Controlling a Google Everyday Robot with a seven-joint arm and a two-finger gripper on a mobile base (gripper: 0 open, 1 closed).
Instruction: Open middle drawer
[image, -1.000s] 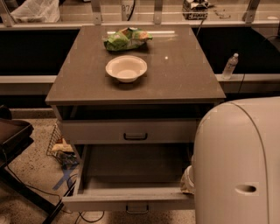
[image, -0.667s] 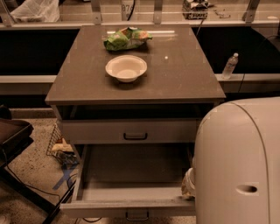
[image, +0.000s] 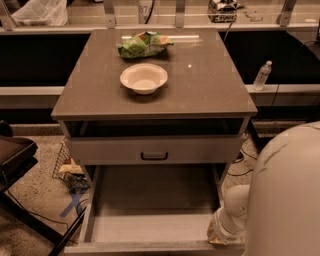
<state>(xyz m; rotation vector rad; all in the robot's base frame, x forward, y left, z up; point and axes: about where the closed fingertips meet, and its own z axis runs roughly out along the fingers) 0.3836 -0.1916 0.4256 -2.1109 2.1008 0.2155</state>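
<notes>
The middle drawer is pulled far out of the pale-grey cabinet; its empty floor shows and its front edge lies along the bottom of the view. The taller top drawer with its dark pull handle is shut above it. My gripper is at the drawer's front right corner, mostly hidden behind my pale arm shell. The middle drawer's handle and the lowest drawer are out of view.
A white bowl and a green chip bag lie on the cabinet top. A water bottle stands on a ledge at right. A wire basket and a dark chair are at left.
The middle drawer has slid further out toward the camera. The middle drawer's handle has dropped out of view. My arm has shifted too.
</notes>
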